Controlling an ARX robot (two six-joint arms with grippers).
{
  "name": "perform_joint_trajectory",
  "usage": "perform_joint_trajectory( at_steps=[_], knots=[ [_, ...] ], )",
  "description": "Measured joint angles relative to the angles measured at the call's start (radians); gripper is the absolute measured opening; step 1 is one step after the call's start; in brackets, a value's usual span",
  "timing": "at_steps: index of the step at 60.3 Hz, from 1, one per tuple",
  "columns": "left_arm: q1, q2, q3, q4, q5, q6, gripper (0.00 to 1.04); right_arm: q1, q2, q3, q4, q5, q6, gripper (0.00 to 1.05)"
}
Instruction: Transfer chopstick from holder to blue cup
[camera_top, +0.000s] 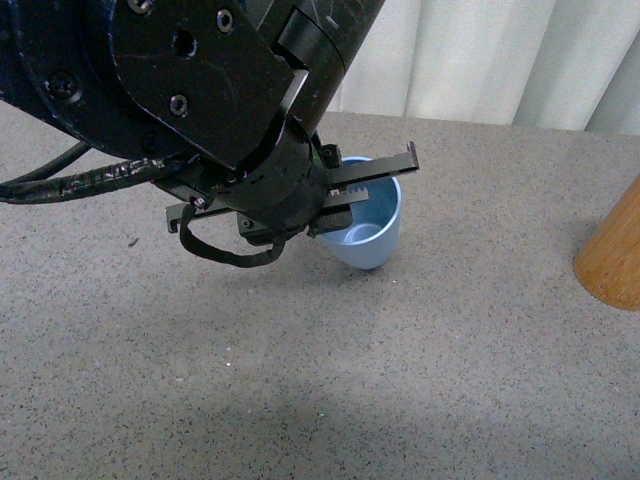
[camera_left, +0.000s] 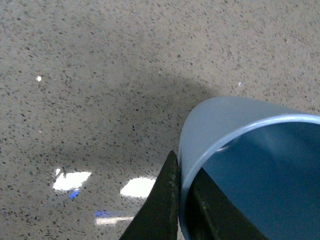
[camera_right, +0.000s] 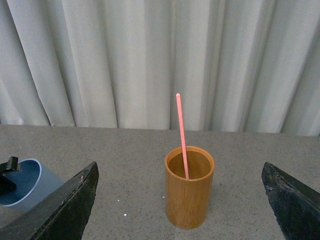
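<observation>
My left gripper (camera_top: 372, 190) is shut on the rim of the light-blue cup (camera_top: 368, 228), one finger inside and one outside, and the cup tilts over the grey table. The cup also shows in the left wrist view (camera_left: 250, 165), pinched at its rim, and at the edge of the right wrist view (camera_right: 25, 182). The tan wooden holder (camera_right: 189, 192) stands upright on the table with one salmon-pink chopstick (camera_right: 182, 135) leaning in it. My right gripper (camera_right: 182, 200) is open, its fingers spread wide to either side of the holder and short of it. The holder's side shows at the right edge of the front view (camera_top: 612, 255).
A white pleated curtain (camera_right: 160, 60) hangs along the table's far edge. The speckled grey tabletop (camera_top: 400, 380) spreads around the cup and holder. The left arm's black body (camera_top: 180, 70) fills the upper left of the front view.
</observation>
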Motion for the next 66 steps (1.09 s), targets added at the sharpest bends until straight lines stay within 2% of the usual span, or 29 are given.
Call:
perform_joint_trajectory(
  at_steps=[13, 23, 62, 66],
  knots=[
    [-0.03, 0.011, 0.017, -0.006, -0.002, 0.013, 0.04, 0.0, 0.0, 0.0, 0.0, 0.0, 0.0, 0.95],
    [-0.027, 0.031, 0.028, -0.024, -0.029, 0.013, 0.04, 0.0, 0.0, 0.0, 0.0, 0.0, 0.0, 0.95],
    [-0.024, 0.032, 0.033, -0.034, -0.032, 0.013, 0.04, 0.0, 0.0, 0.0, 0.0, 0.0, 0.0, 0.95],
    [-0.024, 0.032, 0.035, -0.036, -0.029, 0.014, 0.13, 0.0, 0.0, 0.0, 0.0, 0.0, 0.0, 0.95]
  ],
)
